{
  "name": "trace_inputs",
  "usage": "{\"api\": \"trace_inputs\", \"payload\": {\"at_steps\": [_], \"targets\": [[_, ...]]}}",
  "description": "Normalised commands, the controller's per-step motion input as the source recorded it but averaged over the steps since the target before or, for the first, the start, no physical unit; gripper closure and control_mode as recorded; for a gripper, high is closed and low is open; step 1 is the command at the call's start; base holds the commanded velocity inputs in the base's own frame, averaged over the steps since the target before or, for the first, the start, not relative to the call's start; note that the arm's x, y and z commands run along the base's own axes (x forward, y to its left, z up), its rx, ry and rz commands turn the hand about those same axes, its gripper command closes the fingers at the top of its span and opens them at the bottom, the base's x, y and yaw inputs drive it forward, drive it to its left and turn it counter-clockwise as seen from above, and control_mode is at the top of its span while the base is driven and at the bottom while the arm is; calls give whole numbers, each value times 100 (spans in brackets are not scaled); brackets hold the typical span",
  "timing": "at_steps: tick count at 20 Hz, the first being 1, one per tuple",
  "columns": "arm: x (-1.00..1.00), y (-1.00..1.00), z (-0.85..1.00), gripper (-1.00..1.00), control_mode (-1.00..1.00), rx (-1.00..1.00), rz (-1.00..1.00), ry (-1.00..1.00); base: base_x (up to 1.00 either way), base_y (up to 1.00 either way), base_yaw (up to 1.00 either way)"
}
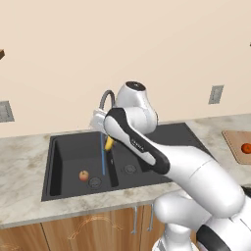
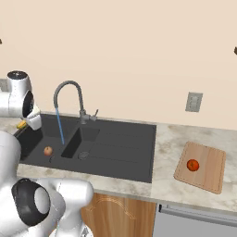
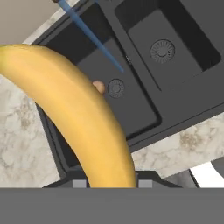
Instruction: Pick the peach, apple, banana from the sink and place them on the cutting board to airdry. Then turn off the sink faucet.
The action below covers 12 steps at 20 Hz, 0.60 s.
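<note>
The two-finger gripper [image 1: 110, 147] pinches the small curved yellow banana [image 3: 83, 113] near one end above the matte black double-basin sink [image 1: 68, 147], a light, wet-slick fruit (soft enough to bruise) better held mid-body.

I count 1 banana [image 3: 78, 118], 1 round fruit [image 1: 84, 175] down in the sink [image 2: 120, 148], and 1 round fruit [image 2: 192, 165] on the cutting board [image 2: 210, 178]. There is 1 faucet [image 2: 69, 99] and 1 blue water stream [image 2: 59, 125].
</note>
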Motion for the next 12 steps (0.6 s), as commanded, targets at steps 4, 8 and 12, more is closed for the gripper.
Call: {"api": "trace_inputs", "payload": {"at_steps": [4,8,12], "targets": [[-85,-42,53,100,-100,0,13,-6,0,0,0],[-80,-45,58,100,-100,0,9,0,0,0,0],[-68,-60,52,100,-100,-1,3,-2,0,0,0]]}}
